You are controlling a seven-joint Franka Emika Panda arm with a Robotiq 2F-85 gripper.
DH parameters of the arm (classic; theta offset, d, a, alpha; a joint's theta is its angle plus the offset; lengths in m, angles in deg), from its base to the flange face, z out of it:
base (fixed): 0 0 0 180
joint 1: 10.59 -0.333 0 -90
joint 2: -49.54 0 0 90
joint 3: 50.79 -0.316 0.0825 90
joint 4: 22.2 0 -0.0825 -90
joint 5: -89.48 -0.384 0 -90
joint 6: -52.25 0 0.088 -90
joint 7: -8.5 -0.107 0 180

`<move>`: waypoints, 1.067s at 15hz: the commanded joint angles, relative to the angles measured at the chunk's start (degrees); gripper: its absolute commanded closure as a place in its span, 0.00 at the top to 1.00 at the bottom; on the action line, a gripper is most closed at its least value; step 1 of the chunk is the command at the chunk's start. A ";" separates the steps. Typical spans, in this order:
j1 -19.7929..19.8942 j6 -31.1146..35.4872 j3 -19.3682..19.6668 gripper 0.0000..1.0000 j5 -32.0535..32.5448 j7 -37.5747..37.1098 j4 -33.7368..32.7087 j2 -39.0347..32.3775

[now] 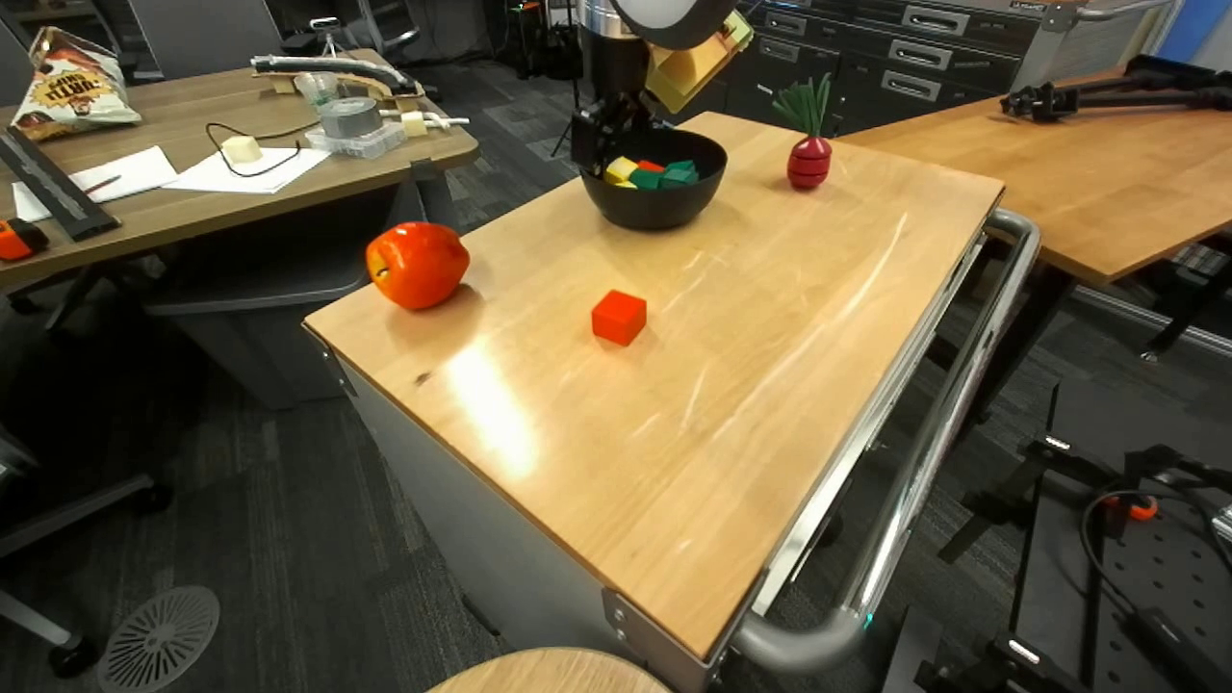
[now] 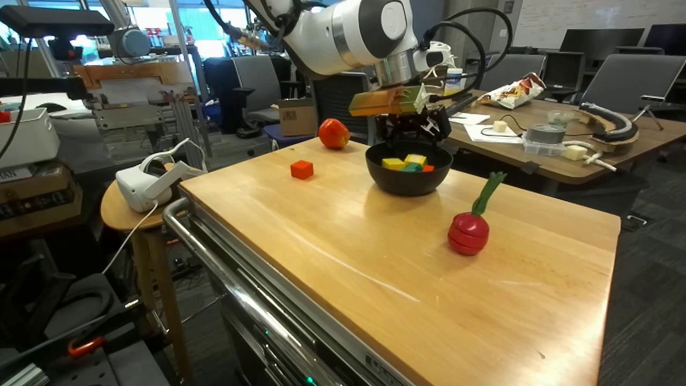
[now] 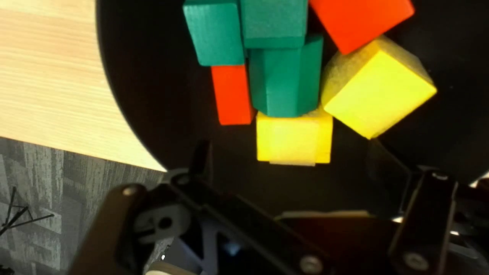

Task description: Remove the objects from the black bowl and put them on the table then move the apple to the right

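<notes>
The bowl (image 2: 404, 184) is standing on the table (image 2: 348, 230), with blocks (image 2: 394, 164) lying inside and the gripper (image 3: 296, 168) hanging over the bowl. In an exterior view, a single block (image 2: 302, 170) is sitting left of the bowl, the apple (image 2: 334, 134) is resting behind and to the left, and the smaller fruit (image 2: 468, 235) is standing in front and to the right. Farther left, a headset (image 2: 138, 188) is lying on a stool (image 2: 123, 219); behind the bowl to the right, a desk (image 2: 496, 151) is standing.
</notes>
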 commanded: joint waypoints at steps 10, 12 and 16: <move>1.31 -12.20 -0.50 0.42 -1.97 2.55 -10.29 -6.78; 1.29 -11.73 -0.47 0.42 -1.83 2.50 -9.39 -5.92; 1.59 -11.01 -0.70 0.42 -1.78 3.59 -5.40 -1.74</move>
